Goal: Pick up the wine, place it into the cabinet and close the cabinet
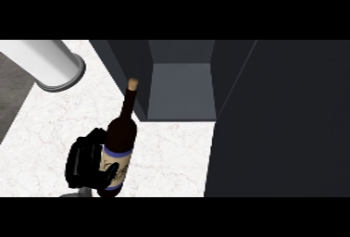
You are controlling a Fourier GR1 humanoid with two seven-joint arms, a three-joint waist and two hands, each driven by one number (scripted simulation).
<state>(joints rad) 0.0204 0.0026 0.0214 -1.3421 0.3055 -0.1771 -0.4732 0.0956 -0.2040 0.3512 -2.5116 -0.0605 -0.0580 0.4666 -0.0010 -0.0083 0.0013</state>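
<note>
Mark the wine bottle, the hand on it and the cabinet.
wine bottle (120,139), head view, dark shoulder.
left hand (83,159), head view, fingers curled round the bottle.
cabinet (183,90), head view, inner floor.

One black robot hand (85,159) shows low at the view's left side, so it is the robot's left one. Its fingers (77,156) are curled sideways round the lower body of a dark glass wine bottle with a cream label (117,152). A short grey piece of forearm (77,193) shows just beneath it at the picture's lower edge.
</note>
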